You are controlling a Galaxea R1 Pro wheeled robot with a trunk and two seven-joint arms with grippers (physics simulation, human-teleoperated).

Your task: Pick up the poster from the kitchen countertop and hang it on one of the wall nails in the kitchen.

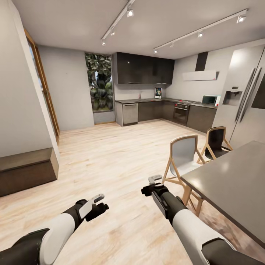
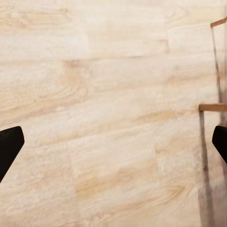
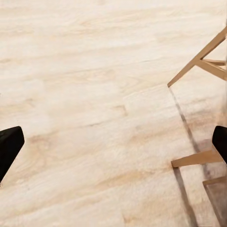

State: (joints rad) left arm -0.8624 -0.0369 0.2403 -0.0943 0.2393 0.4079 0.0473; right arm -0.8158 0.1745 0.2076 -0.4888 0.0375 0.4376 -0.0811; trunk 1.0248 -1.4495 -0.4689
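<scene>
— Where is the poster [image 1: 158, 92]?

— It stands upright at the far end of the room, on the kitchen tabletop [image 1: 147, 100], in the corner under the dark upper cabinets [image 1: 145, 68]. It appears small and its print cannot be read. It is well apart from both arms.

— State of the tools?

— The left tool [image 1: 98, 203] hangs over the pale wood floor [image 1: 110, 162], holding nothing; in its wrist view the dark fingertips [image 2: 10, 146] sit at opposite edges, wide apart. The right tool [image 1: 154, 183] is likewise spread and bare, its fingertips [image 3: 9, 144] far apart over the floor, near a wooden chair [image 1: 183, 154].

— Surroundings?

— A dark dining table [image 1: 235, 180] stands on the robot's right, with a second chair [image 1: 216, 141] and a steel refrigerator [image 1: 244, 99] behind it. No wall peg can be made out.
</scene>
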